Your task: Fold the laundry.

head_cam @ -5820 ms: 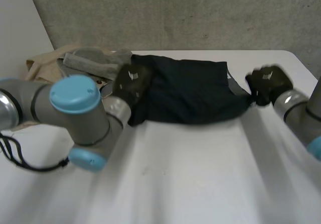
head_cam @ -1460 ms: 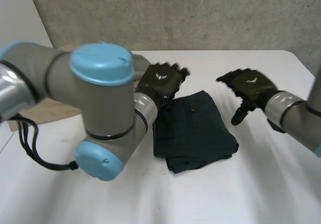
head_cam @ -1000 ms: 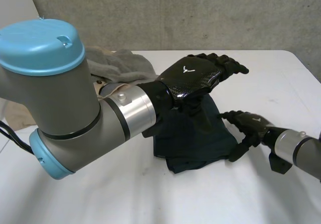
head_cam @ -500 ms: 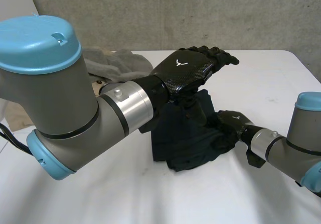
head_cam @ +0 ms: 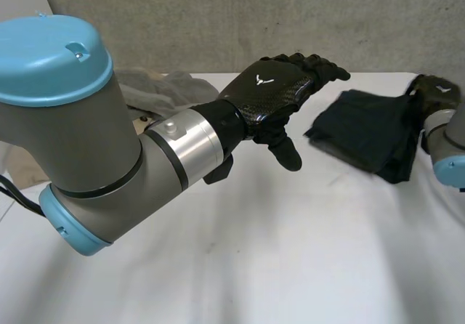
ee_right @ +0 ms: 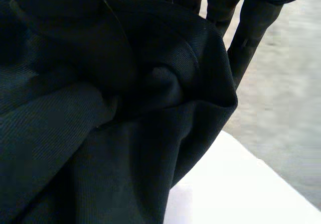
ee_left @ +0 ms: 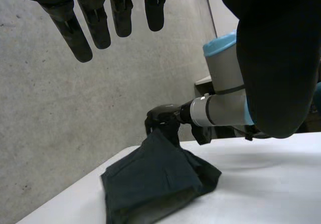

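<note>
Head view: the left hand [head_cam: 275, 91] hovers over mid-table, its fingers stretched out and spread, holding nothing. At the far right the folded dark cloth [head_cam: 363, 126] is being swept to the right over the table [head_cam: 240, 266], and the right hand [head_cam: 434, 95] clasps its right edge. A pile [head_cam: 163, 88] of other laundry sits at the far left.

Left wrist view: the left hand [ee_left: 95, 20] has straight, empty fingers. Beyond them the cloth [ee_left: 150, 179] is moving over the table [ee_left: 266, 184], with the right hand [ee_left: 161, 117] gripping its far edge.

Right wrist view: the right hand [ee_right: 253, 23] is closed on the bunched cloth [ee_right: 125, 133], its fingers behind the fold.
</note>
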